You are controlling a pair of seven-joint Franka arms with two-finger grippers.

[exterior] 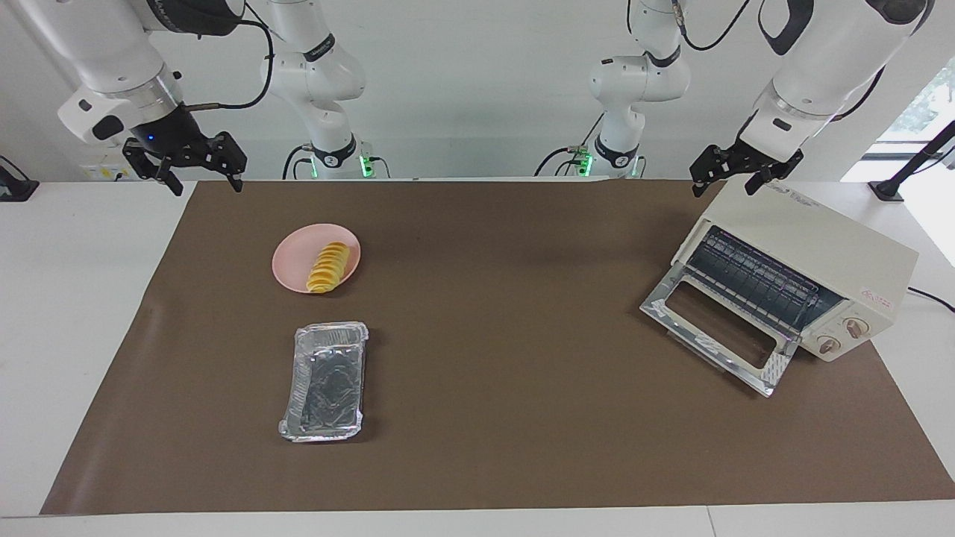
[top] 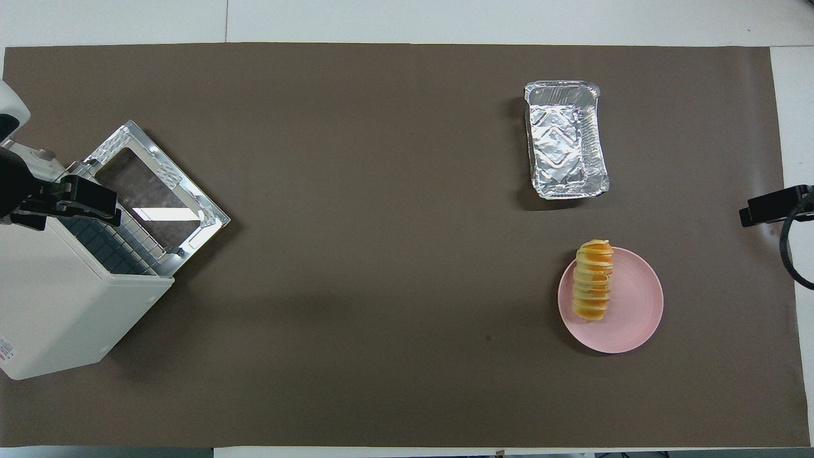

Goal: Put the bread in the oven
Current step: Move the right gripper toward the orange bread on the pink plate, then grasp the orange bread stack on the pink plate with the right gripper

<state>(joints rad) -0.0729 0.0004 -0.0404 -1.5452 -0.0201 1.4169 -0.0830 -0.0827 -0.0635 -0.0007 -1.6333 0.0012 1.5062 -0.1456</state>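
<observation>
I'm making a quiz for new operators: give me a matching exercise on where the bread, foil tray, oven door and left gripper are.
Things:
1. bread
2. foil tray
3. oven door
4. left gripper

States:
A. lying empty on the mat
B. dropped open
C. over the oven's top
D. on the pink plate

Pairs: 1-D, 2-A, 3-B, 4-C

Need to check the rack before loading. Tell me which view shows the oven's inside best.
The facing view: the oven faces it with its door dropped, showing the wire rack. The overhead view shows mostly its top and the door.
</observation>
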